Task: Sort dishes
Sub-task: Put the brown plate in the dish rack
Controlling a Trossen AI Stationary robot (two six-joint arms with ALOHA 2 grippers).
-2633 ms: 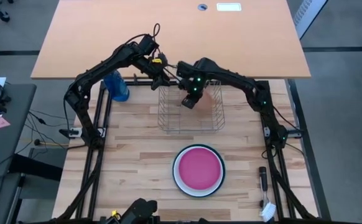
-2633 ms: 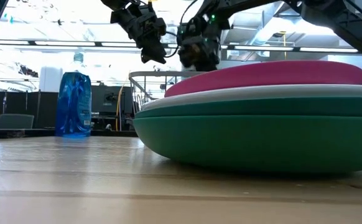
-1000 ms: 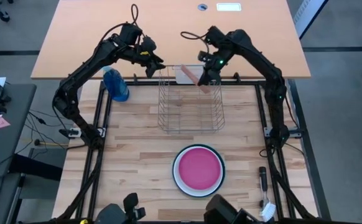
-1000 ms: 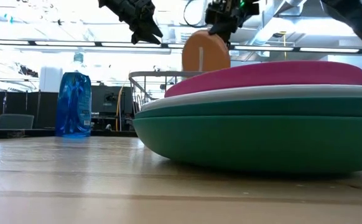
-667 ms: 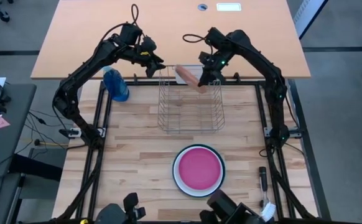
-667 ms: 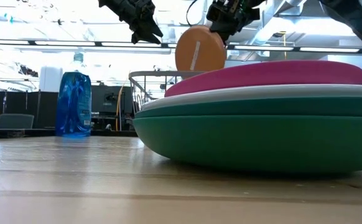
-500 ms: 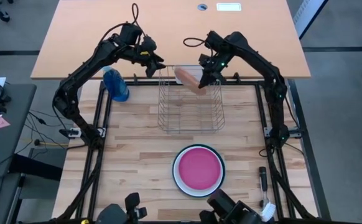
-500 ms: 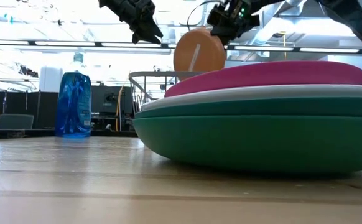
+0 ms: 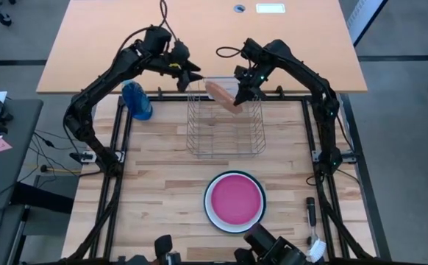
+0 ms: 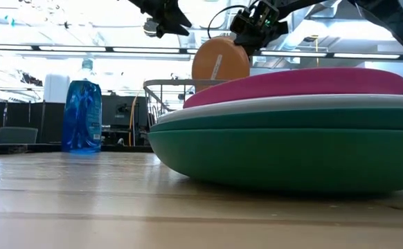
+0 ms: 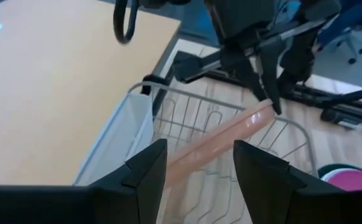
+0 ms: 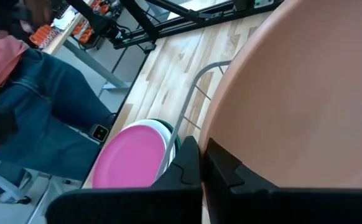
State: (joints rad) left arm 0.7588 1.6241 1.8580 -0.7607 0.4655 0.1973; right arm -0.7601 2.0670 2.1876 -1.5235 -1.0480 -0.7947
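Right gripper (image 9: pixel 237 98): jaws clamped on round salmon-orange plate (image 9: pixel 221 93), tilted above metal wire dish rack (image 9: pixel 226 126). Left gripper (image 9: pixel 193 77): jaws apart, beside rack's far corner. Magenta-pink plate (image 9: pixel 234 199) topped worktop stack.

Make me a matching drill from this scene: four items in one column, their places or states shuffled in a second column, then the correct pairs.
Items
1. salmon-orange plate
2. magenta-pink plate
3. blue bottle
4. left tool

Places or states
A. standing beside the wire rack, on the left arm's side
B. open, raised near the rack's far corner
C. held by its edge in the right tool, above the rack
D. on top of the plate stack at the near side of the table

Pairs: 1-C, 2-D, 3-A, 4-B
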